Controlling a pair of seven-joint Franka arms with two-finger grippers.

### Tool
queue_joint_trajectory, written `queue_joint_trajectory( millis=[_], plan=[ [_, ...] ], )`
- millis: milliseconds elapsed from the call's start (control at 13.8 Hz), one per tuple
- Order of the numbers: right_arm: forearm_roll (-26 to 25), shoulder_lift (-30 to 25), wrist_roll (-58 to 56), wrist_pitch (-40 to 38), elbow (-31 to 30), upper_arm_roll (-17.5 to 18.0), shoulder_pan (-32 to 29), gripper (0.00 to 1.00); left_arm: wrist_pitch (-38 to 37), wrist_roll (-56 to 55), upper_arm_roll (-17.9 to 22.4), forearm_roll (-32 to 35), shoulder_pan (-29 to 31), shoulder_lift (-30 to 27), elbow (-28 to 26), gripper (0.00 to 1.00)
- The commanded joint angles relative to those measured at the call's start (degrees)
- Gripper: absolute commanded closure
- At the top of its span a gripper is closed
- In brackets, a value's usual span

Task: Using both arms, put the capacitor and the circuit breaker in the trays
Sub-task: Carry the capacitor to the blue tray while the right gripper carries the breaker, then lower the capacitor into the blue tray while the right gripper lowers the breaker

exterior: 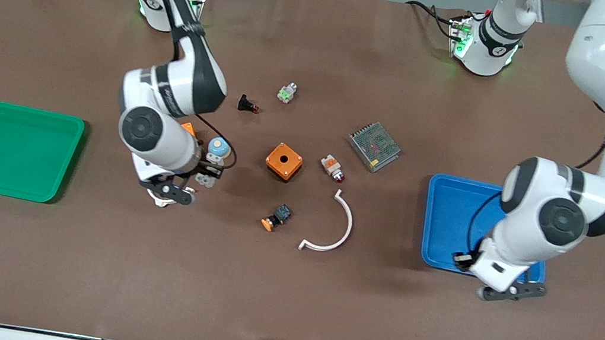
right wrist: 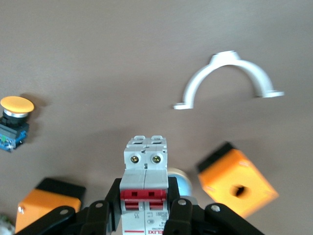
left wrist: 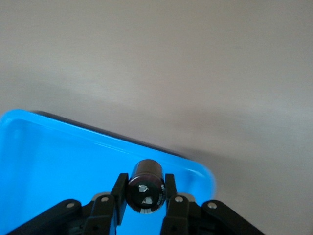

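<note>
My left gripper (left wrist: 145,196) is shut on the capacitor (left wrist: 145,188), a small black cylinder with silvery terminals on its end. It holds it in the air over the blue tray (left wrist: 54,161), close to the tray's rim. In the front view this gripper (exterior: 464,259) hangs over the blue tray's (exterior: 451,216) edge nearest the front camera. My right gripper (right wrist: 145,203) is shut on the circuit breaker (right wrist: 145,161), a white-grey block with red levers. In the front view this gripper (exterior: 209,175) is well above the table beside a blue-capped button (exterior: 219,147).
A green tray (exterior: 11,150) lies at the right arm's end. Mid-table are an orange box (exterior: 284,161), a black-blue switch with orange cap (exterior: 277,217), a white curved clamp (exterior: 335,229), a white-orange part (exterior: 333,167), a mesh-topped unit (exterior: 374,145) and a black button (exterior: 246,104).
</note>
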Motion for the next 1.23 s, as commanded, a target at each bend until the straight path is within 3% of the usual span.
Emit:
queue_joint_trajectory(
  millis=[0, 217, 434, 724, 1158],
  plan=[
    [-2.0, -6.91, -7.15, -9.02, -1.22, -4.3, -1.13, 0.8, 0.81, 1.74, -0.76, 1.1, 2.82, -0.4, -2.7, 1.0],
    [-2.09, -11.23, -17.43, -17.21, -1.57, -8.53, -5.16, 0.8, 1.42, 1.48, -0.76, 1.01, 3.0, -0.13, -4.81, 1.0],
    [-2.88, -11.77, -30.51, -20.13, -1.75, -11.35, -12.35, 0.79, 1.68, 1.13, -0.76, 0.84, 3.26, 0.3, -5.87, 1.0],
    [-3.85, -10.54, -46.44, -16.73, -1.66, -11.53, -24.4, 0.79, 2.04, 0.42, -1.11, 0.84, 3.09, -0.31, -8.59, 1.0],
    [-8.06, -2.99, -53.23, -5.57, -1.57, -11.44, -33.64, 0.79, 3.0, -0.45, -1.46, 0.31, 2.83, -0.49, -11.31, 1.0]
  ],
)
